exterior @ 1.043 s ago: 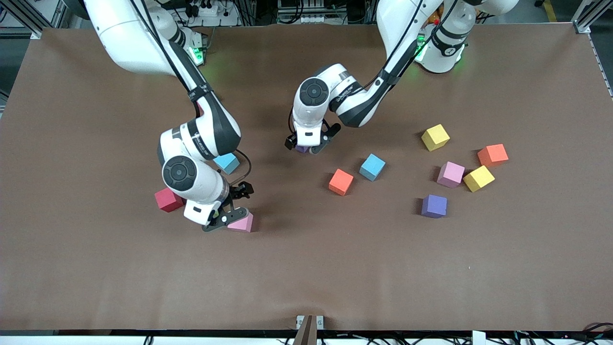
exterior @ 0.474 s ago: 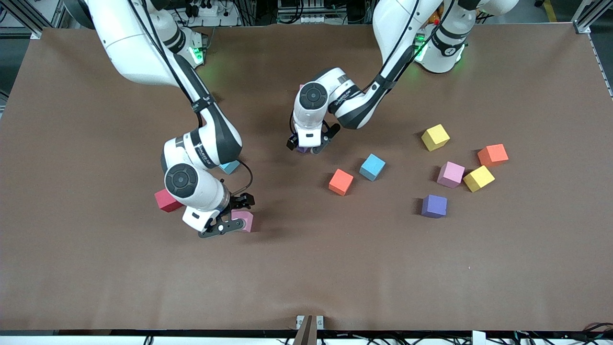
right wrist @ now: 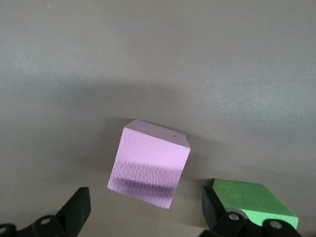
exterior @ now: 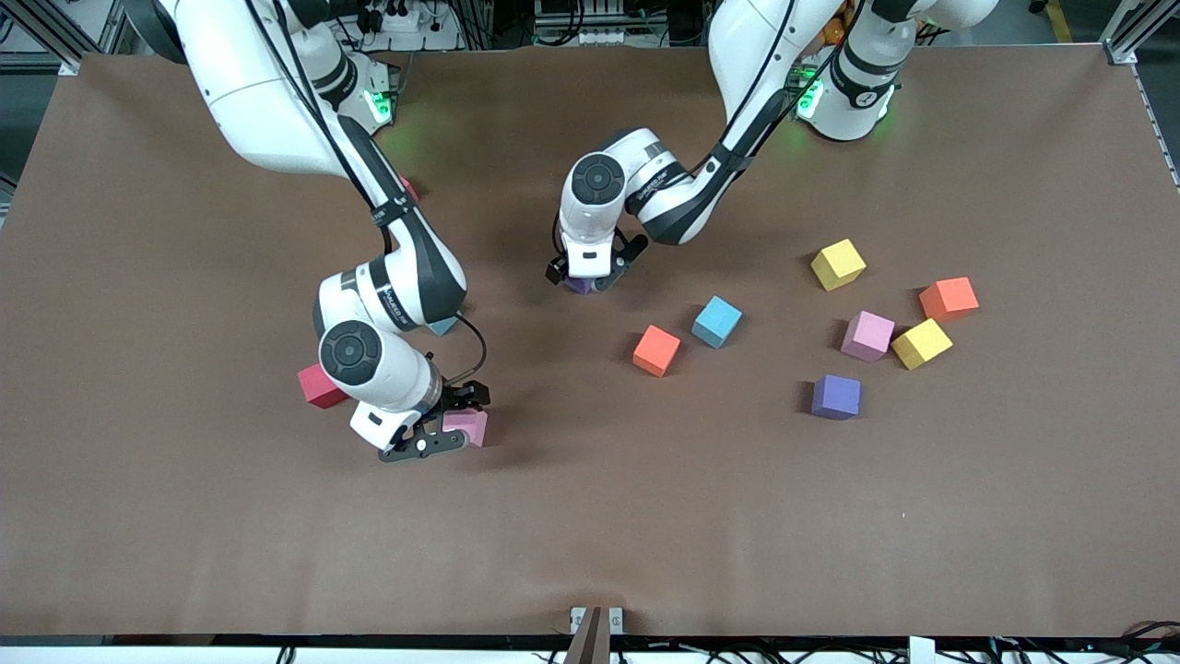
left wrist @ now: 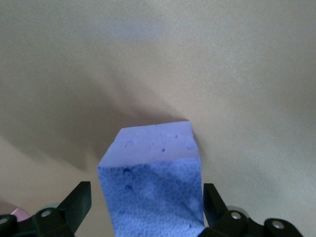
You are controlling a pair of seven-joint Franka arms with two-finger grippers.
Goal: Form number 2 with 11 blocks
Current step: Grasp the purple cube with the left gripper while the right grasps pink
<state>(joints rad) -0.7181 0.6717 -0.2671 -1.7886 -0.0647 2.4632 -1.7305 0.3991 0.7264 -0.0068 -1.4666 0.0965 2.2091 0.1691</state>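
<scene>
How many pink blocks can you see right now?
2. One pink block sits between the right gripper's open jaws; another pink block lies beside a yellow cube. The arms may hide more.

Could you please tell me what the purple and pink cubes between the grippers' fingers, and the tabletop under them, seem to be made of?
Purple cube: probably foam, matte; its face shows a fine cellular grain and small pits.
Pink cube: apparently the same foam, matte; a pebbled, bubble-like texture on its side.
Table: a smooth, matte brown covering, perhaps paper or a mat; I cannot tell which.
</scene>
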